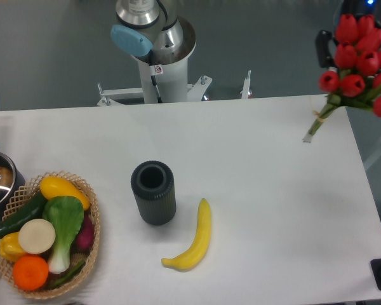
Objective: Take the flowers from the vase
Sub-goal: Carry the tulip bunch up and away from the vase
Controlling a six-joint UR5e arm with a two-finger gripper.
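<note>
Flowers (360, 54) out of vase (153, 192), up by table's (260, 165) far right corner.
Gripper (349, 28) mostly hidden behind buds, grip state unclear; vase upright mid-table.

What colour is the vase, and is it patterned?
Dark grey-black with vertical ribs down its sides; the vase shows in the only camera view.

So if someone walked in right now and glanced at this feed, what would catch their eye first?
Probably the flowers: red tulip buds held up at the far right edge, well clear of the vase, which stands empty mid-table. The gripper holding them is mostly hidden behind the blooms. Next, the yellow banana lying just right of the vase, and the wicker basket of bright vegetables at the near left corner.
</note>
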